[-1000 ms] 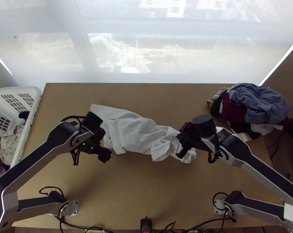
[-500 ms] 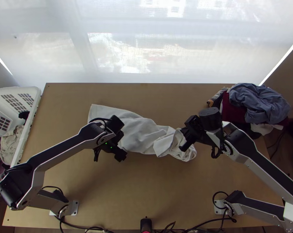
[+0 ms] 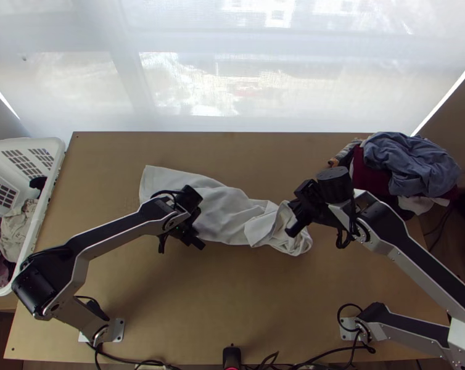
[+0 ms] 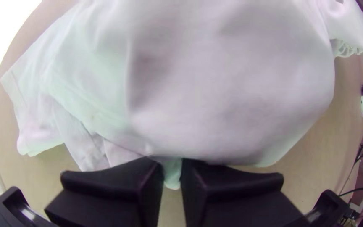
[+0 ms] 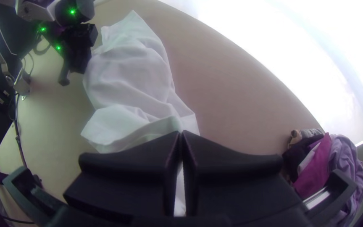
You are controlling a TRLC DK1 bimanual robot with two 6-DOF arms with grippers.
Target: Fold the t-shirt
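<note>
With left gripper (image 4: pixel 172 163), pinches white t-shirt (image 4: pixel 232 84), bunched beyond fingers; risks slipping loose if bite is shallow. With right gripper (image 5: pixel 180 133), clenches same t-shirt's crumpled end between fingertips; could bake in creases if pulled unevenly.

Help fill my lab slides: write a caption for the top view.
Black left claw and black right claw at a rumpled white cloth T-shirt on a light wooden table.

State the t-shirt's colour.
The t-shirt is white, with no pattern that I can make out; the right wrist view shows it best.
</note>
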